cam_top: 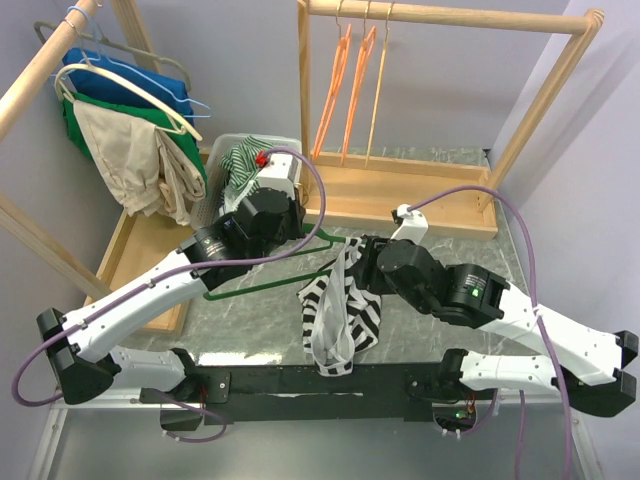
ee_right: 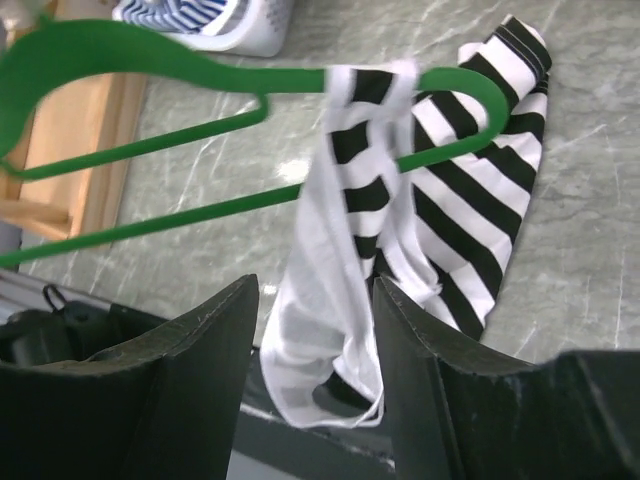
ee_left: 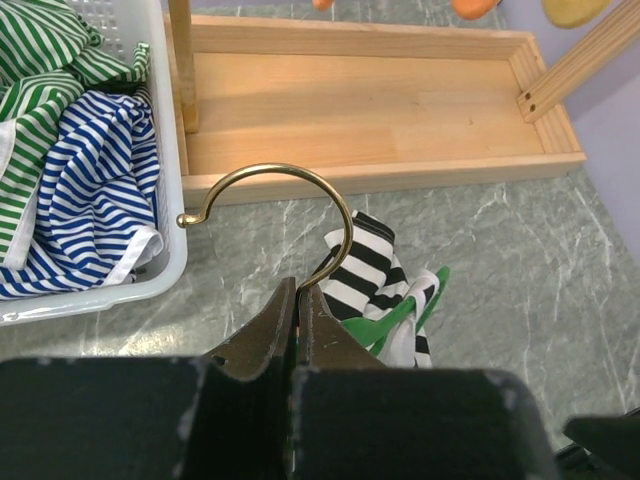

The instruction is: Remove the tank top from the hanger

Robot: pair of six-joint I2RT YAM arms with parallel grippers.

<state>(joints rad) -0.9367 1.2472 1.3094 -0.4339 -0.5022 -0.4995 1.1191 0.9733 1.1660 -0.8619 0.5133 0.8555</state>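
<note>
Green hanger, striped tank top (draped)

Soft, even light is falling from above in all three views, and only faint shadows are forming on the marble-patterned table. In the overhead view the wide lens is tilting the wooden rack poles outward toward the corners. In the right wrist view the green hanger and the striped tank top are smearing slightly, a pale patch of glare is shining on the table, and the right gripper is looming dark and out of focus. In the left wrist view the brass hook is showing crisp, a soft shadow is lying under the white basket, and the left gripper is blurring into near-black.
</note>
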